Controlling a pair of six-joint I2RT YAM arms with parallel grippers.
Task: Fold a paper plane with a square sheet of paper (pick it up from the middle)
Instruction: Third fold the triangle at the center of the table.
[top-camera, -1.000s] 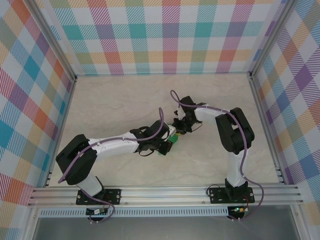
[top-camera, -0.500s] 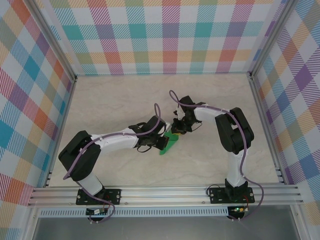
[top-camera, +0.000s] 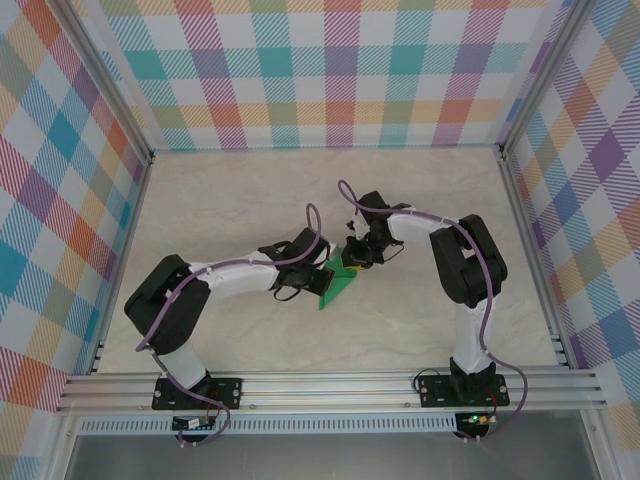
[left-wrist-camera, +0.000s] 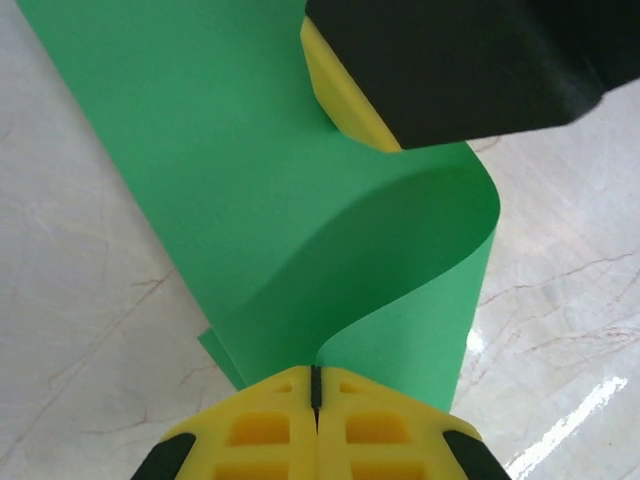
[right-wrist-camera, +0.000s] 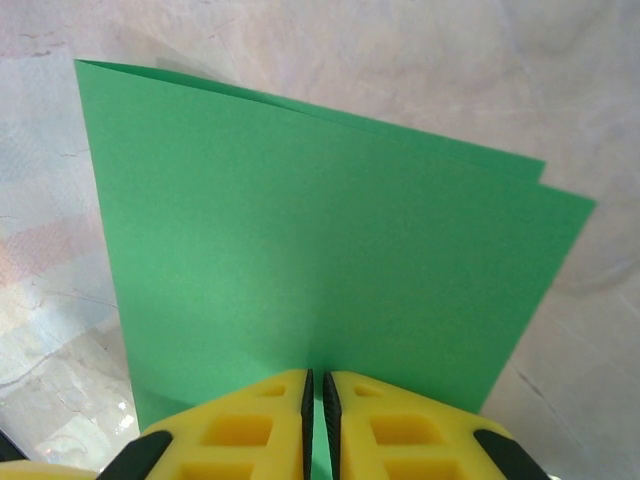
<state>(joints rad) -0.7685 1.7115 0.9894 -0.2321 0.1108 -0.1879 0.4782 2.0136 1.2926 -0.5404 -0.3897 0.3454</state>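
The square sheet of paper (top-camera: 338, 288) is bright green and lies folded over at the table's middle, between both arms. In the left wrist view the paper (left-wrist-camera: 270, 180) curls up in an S-shaped bend, and my left gripper (left-wrist-camera: 315, 382) is shut on its near edge. A yellow finger (left-wrist-camera: 345, 100) of the right gripper presses on the sheet's far part. In the right wrist view the paper (right-wrist-camera: 320, 260) shows two stacked layers, slightly offset at the far edge. My right gripper (right-wrist-camera: 314, 388) is slightly open at its near edge. From above, the left gripper (top-camera: 320, 274) and right gripper (top-camera: 356, 257) sit close together.
The table top (top-camera: 240, 200) is pale marble. Plaid walls (top-camera: 330, 70) close the back and both sides, with metal posts (top-camera: 118, 100) at the corners. An aluminium rail (top-camera: 330, 385) runs along the near edge by the arm bases.
The left arm has moved a little to the left, its gripper now lower. More of the green paper now shows below the grippers.
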